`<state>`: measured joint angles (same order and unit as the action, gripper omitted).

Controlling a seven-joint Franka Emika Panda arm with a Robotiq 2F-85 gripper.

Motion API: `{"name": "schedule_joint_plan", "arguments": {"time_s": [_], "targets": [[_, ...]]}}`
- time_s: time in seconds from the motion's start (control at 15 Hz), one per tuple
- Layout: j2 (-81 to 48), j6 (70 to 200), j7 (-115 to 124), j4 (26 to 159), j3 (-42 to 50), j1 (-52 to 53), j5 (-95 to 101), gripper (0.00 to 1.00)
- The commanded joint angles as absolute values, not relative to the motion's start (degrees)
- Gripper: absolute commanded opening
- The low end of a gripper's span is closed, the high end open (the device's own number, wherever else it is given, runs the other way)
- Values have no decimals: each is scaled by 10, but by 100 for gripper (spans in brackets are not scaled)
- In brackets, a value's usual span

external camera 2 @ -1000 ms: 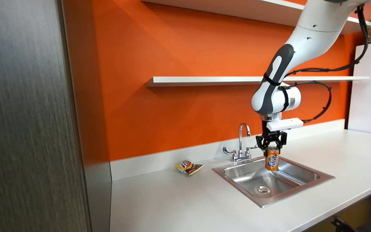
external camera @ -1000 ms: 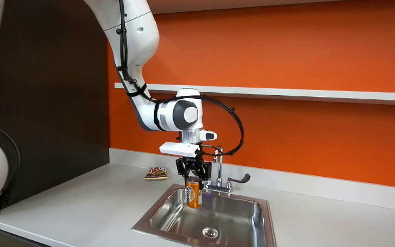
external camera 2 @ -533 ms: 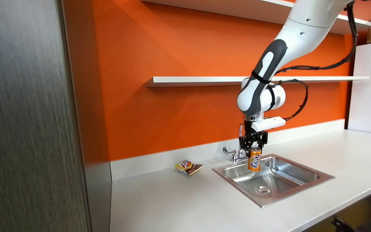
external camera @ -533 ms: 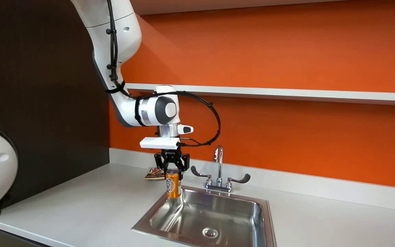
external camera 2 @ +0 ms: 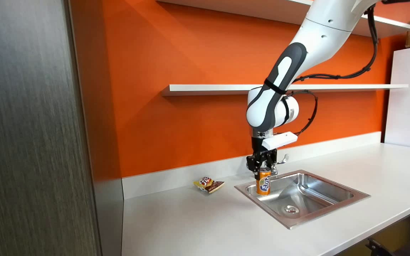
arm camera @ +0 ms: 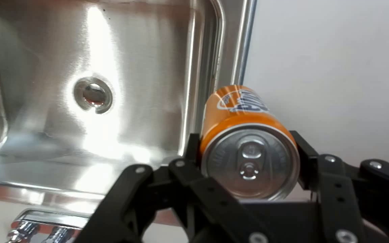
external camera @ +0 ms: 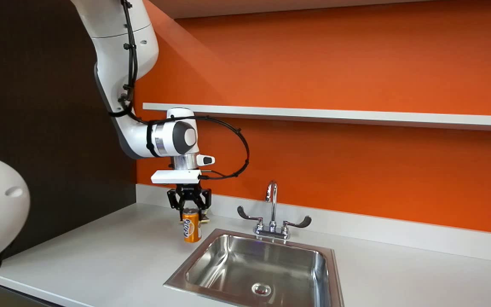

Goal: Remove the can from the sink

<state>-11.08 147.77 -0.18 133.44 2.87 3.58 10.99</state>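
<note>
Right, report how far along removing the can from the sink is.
Done: the can is clamped between the fingers and looks lifted above the sink. In hand: clearing the sink's edge, which the can overlaps in the wrist view, along with some of the counter. Left, likely: setting it down fully outside the edge and opening the fingers.

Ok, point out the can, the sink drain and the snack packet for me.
Can (external camera: 192, 226), in an exterior view: middle of its orange side.
Sink drain (arm camera: 93, 95), wrist view: centre of its opening.
Snack packet (external camera 2: 208, 184), in an exterior view: middle of its printed front.
</note>
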Motion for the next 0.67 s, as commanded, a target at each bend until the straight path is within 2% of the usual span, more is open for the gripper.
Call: {"name": "schedule_joint_plan", "arguments": {"time_s": [0.0,0.6], "targets": [[-120,1464,10,1326,17,44,134,39],[-160,1471,7,1328,8,63,135,39]]}}
